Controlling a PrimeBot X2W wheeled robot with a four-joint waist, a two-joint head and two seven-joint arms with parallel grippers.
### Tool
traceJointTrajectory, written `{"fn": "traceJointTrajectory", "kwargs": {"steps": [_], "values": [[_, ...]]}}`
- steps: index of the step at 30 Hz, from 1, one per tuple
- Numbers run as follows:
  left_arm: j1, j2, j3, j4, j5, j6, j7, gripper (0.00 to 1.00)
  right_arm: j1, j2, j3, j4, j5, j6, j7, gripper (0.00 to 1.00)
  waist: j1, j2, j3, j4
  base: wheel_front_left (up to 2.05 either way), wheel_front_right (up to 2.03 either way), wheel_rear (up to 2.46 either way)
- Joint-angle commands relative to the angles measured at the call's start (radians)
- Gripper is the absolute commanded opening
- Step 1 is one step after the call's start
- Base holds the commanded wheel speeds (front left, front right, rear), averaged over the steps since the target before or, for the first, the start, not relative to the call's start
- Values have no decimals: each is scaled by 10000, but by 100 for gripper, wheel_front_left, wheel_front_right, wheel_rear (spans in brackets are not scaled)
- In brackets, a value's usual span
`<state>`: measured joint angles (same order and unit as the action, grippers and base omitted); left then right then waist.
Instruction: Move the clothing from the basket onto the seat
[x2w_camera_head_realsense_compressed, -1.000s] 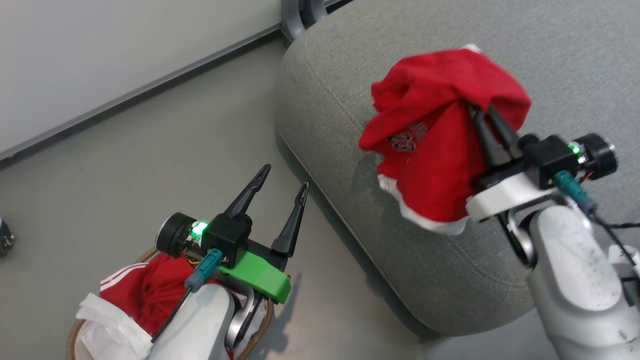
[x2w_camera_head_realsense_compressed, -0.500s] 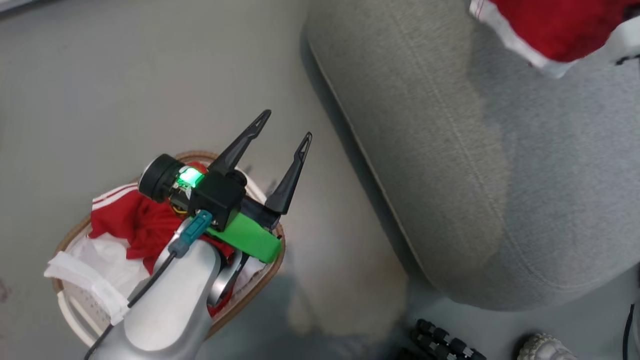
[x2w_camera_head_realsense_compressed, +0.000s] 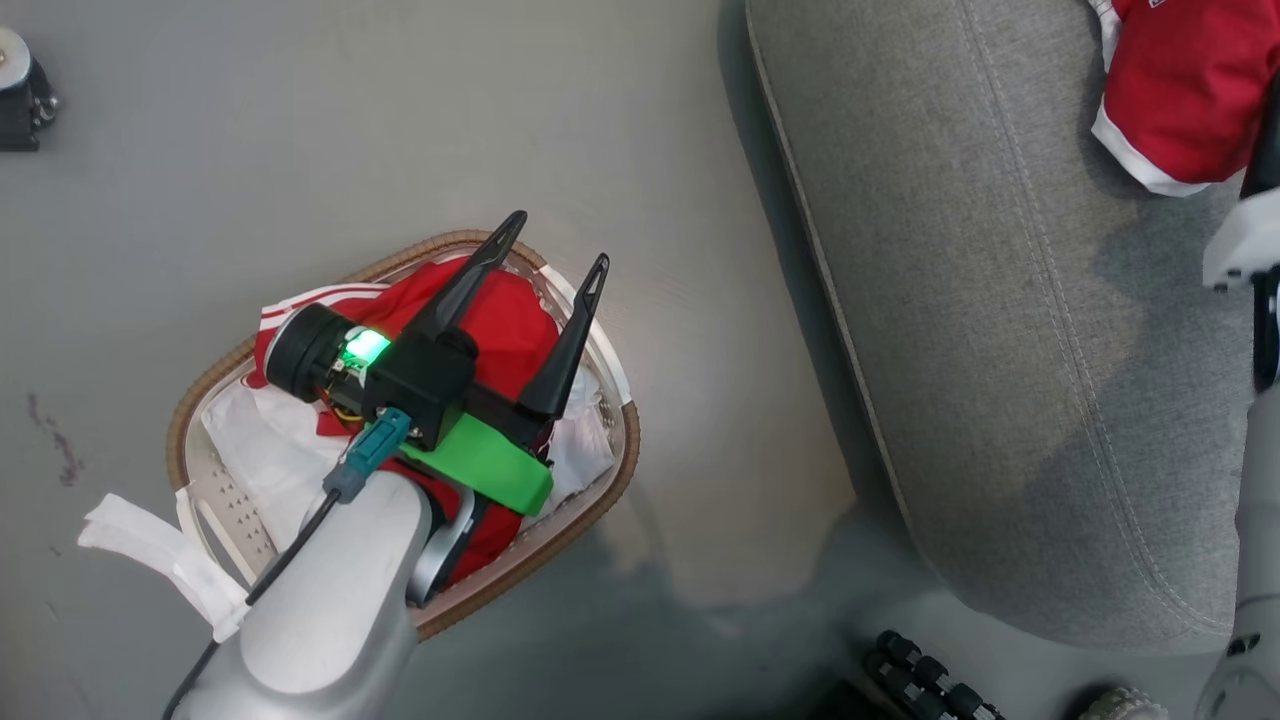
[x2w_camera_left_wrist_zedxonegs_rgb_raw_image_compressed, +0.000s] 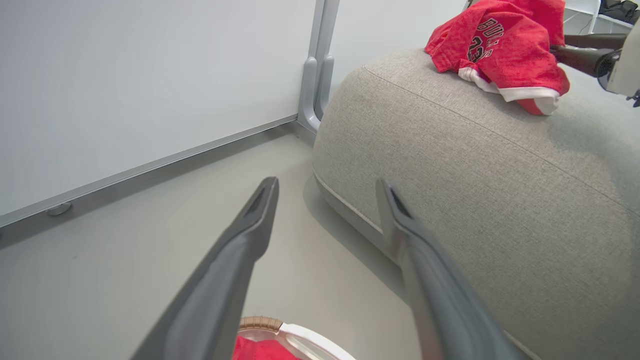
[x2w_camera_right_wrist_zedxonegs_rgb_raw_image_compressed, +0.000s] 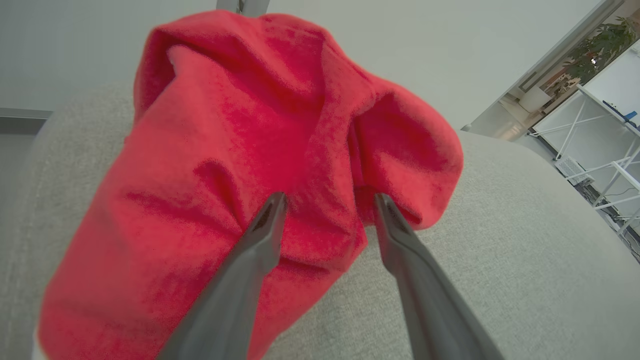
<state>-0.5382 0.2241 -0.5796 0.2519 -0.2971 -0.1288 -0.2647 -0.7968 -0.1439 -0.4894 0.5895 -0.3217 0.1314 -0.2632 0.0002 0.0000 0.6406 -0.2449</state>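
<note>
Grey floor (x2w_camera_head_realsense_compressed: 300, 120), pale wall (x2w_camera_left_wrist_zedxonegs_rgb_raw_image_compressed: 150, 75). Right end effector (x2w_camera_right_wrist_zedxonegs_rgb_raw_image_compressed: 328, 197): fingers apart, red jersey (x2w_camera_right_wrist_zedxonegs_rgb_raw_image_compressed: 240, 150) bunched between them, lying on seat (x2w_camera_head_realsense_compressed: 1000, 300), 2 o'clock. Left end effector (x2w_camera_head_realsense_compressed: 557, 238): fingers apart, over basket (x2w_camera_head_realsense_compressed: 628, 450) holding red clothes (x2w_camera_head_realsense_compressed: 505, 320), 8 o'clock. Risk: cloth snags a finger on retreat and drags off.

Bright, even light; soft shadows across the seat (x2w_camera_head_realsense_compressed: 950, 300).

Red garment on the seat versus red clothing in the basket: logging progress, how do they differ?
The garment lies bunched on the grey seat; the clothing sits in the basket. The garment shows dark lettering; the clothing shows white stripes. The garment lies between the fingers of the open right gripper; the clothing lies below the open left gripper. Both are red with white trim.
</note>
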Motion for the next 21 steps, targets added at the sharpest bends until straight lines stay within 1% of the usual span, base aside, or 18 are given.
{"fn": "traceJointTrajectory", "kwargs": {"steps": [1, 6, 10, 16, 19, 21], "values": [[161, -54, 42, 23, 45, -18, 5, 100, 421, 19, -107, -118, 29, -14, -25, 100, -2, 0, -336, -143, 0, 0, 0], [444, -237, 108, 128, 34, -18, 7, 100, 1524, 203, -213, -608, 261, -14, -25, 100, -2, 0, -1032, -315, 0, 0, 0], [783, -429, 166, 259, 2, -18, 5, 100, 2181, 270, 124, -1032, 562, -14, -25, 100, -2, 0, -1672, -352, 0, 0, 0], [1304, -775, 490, 439, 46, -19, 5, 100, 2739, 228, 1086, -1599, 1106, -14, -24, 100, -2, 0, -2554, -197, 0, 0, 0], [1563, -943, 686, 600, 75, -19, 5, 100, 2935, 145, 1577, -1895, 1518, -14, -23, 100, -2, 0, -2974, 63, 0, 0, 0], [1727, -997, 863, 696, 88, -19, 5, 100, 3124, 199, 1928, -2053, 1728, -14, -23, 100, -2, 0, -3220, 238, 0, 0, 0]]}}
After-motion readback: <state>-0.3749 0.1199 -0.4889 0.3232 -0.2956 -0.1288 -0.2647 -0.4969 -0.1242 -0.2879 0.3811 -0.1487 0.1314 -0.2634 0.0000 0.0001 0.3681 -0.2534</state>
